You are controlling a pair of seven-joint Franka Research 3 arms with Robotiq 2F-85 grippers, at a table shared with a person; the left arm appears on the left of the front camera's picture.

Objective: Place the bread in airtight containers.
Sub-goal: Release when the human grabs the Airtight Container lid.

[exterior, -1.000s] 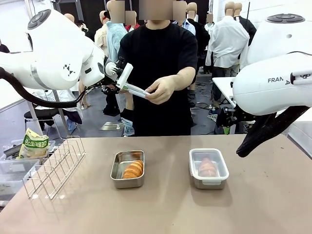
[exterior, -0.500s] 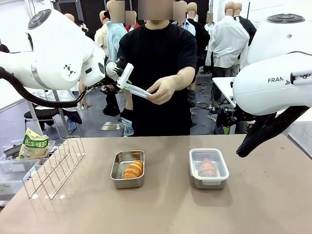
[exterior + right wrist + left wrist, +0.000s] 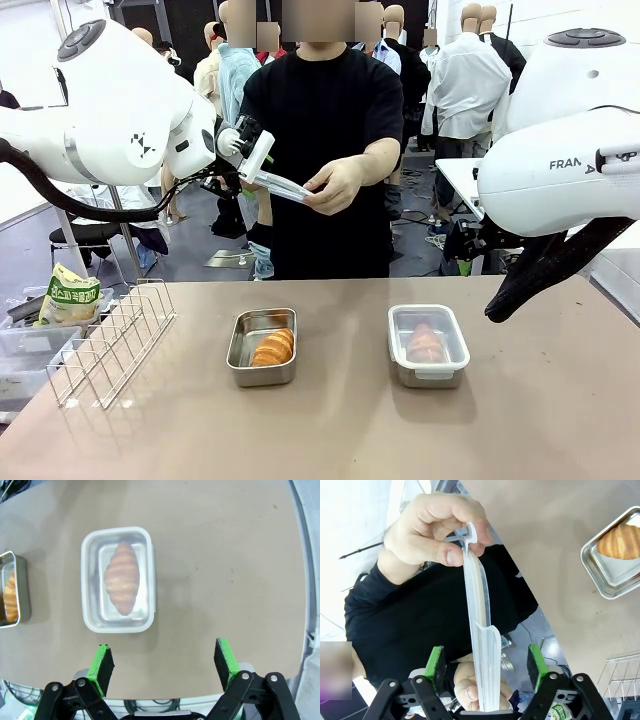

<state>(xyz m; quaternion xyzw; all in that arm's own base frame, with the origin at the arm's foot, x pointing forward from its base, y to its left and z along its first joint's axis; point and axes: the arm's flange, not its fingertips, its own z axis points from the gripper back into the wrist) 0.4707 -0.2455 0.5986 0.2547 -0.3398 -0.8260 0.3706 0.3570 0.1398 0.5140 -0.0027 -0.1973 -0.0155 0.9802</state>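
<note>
A person's hand (image 3: 335, 185) holds a translucent lid (image 3: 285, 187) above the table's far edge. My left gripper (image 3: 255, 172) is at the lid's other end. In the left wrist view the lid (image 3: 482, 650) runs edge-on between my left gripper's (image 3: 486, 664) green pads (image 3: 436, 662), which stand apart from it, so the gripper is open. One bread (image 3: 273, 347) lies in the uncovered steel container (image 3: 262, 372). The other bread (image 3: 121, 577) lies in the lidded container (image 3: 119, 625). My right gripper (image 3: 164, 662) hangs open above the table beside that container.
A wire rack (image 3: 110, 340) stands at the table's left, with a snack bag (image 3: 68, 297) and a clear plastic bin (image 3: 20, 350) beyond the edge. The person (image 3: 325, 150) stands at the far side. The right arm's body (image 3: 560, 170) hangs over the table's right.
My left gripper's jaws have opened off the lid, which stays in the person's hand. The containers, bread and right arm have not moved.
</note>
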